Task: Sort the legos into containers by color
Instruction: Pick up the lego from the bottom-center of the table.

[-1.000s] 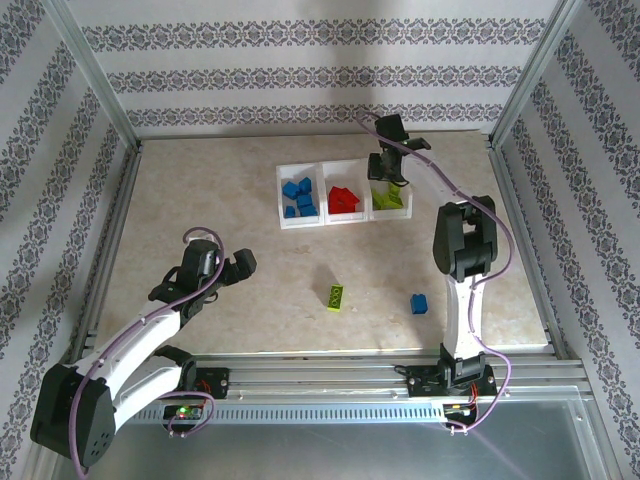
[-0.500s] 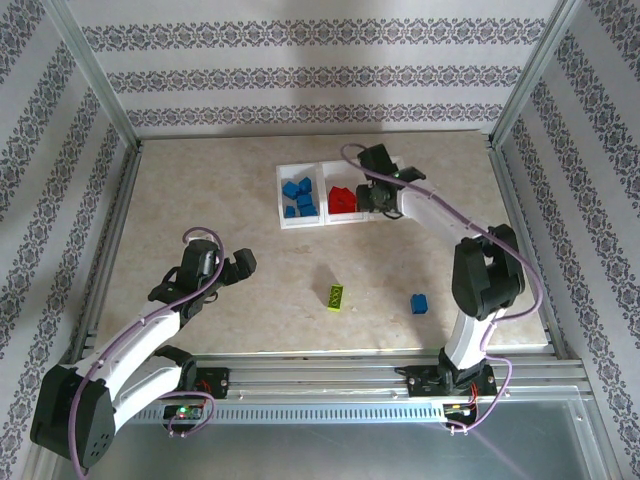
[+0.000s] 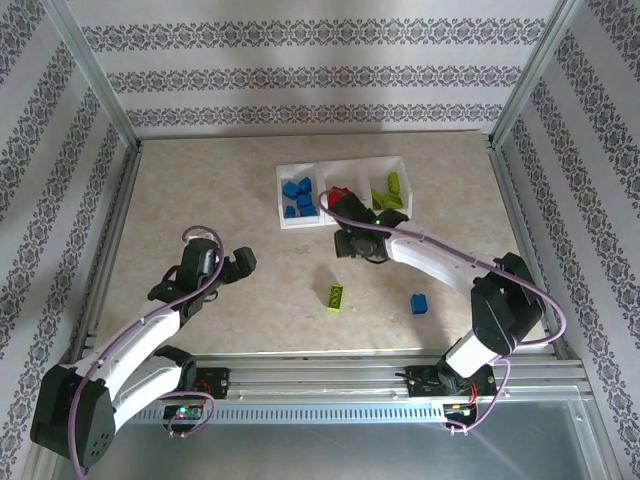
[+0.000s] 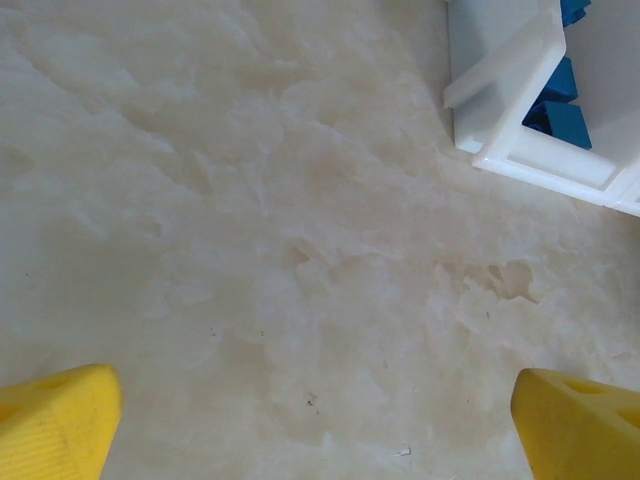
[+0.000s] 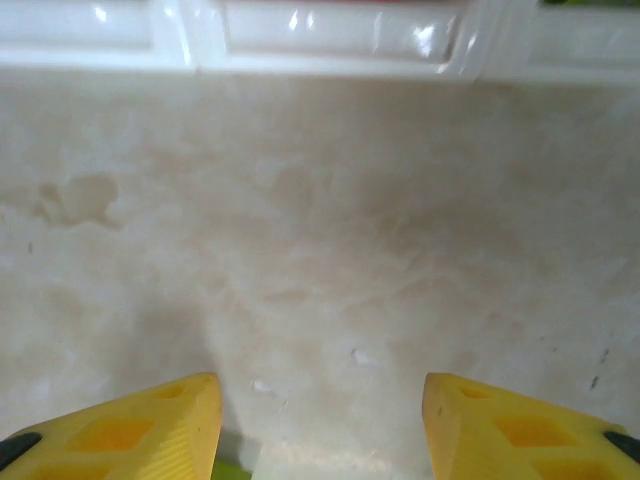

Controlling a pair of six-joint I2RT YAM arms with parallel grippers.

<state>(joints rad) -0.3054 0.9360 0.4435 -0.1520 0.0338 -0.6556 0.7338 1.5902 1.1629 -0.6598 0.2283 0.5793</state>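
Drawn back from the green compartment (image 3: pixel 385 161), the right gripper (image 3: pixel 348 243) is held low just before the tray (image 3: pixel 300 226), jaws parted and empty, and should be centred squarely over the nearby lime brick (image 3: pixel 337 296), perhaps glimpsed at the wrist view's lower edge, before closing.

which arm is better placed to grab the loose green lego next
Right. The right gripper hangs just beyond the small lime green studded plastic brick, jaws open and empty; the left gripper, also open, sits farther off.
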